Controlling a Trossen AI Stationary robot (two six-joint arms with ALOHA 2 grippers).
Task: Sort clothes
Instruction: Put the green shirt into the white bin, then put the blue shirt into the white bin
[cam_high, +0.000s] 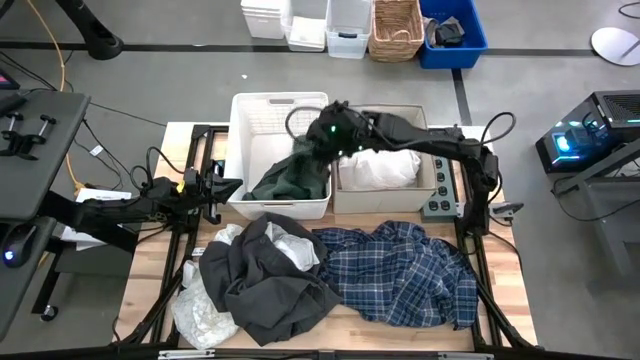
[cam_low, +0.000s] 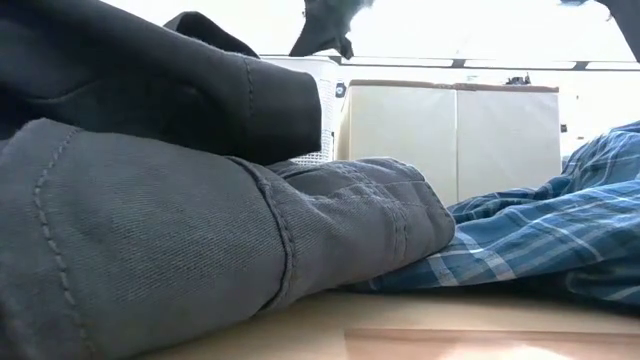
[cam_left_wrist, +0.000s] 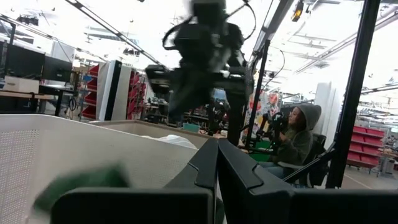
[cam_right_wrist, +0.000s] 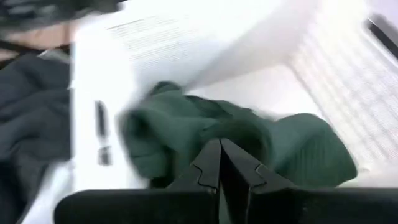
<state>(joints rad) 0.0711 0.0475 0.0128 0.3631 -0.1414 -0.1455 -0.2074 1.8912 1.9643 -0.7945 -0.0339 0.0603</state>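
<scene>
Right pincer (cam_high: 318, 142) over white slatted plastic basket (cam_high: 262, 112), clamped on dark green soft garment (cam_high: 296, 178) hanging straight below; I release next. Left pincer (cam_high: 222, 187) together, parked beside.

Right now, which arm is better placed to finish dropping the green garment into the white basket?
Right. The right gripper hangs over the white basket with the green garment; the left gripper waits outside its wall.
</scene>
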